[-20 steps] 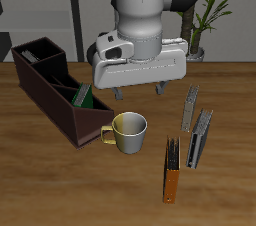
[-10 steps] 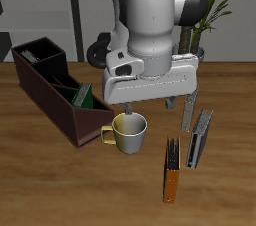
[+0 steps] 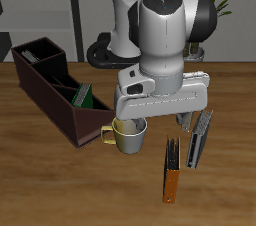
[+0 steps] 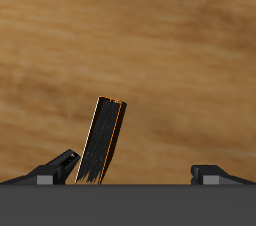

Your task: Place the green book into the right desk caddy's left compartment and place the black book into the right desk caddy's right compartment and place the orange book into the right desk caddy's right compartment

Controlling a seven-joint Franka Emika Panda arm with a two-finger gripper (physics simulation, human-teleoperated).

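Exterior view: the end effector [image 3: 158, 122] hangs low over the desk [image 3: 60, 185], just beyond the mug [image 3: 129, 134], above the standing books. The green book [image 3: 86, 96] already sits in the right desk caddy [image 3: 55, 90], behind the mug. So the step in hand looks like fetching the orange book [image 3: 173, 184], which stands upright on the mug's near side, toward the desk's front edge, with a dark book I take for the black book [image 3: 171, 154] just behind it. From the wrist view the orange book [image 4: 101, 139] shows between wide-spread fingers, which hold nothing. Next it must centre and descend.
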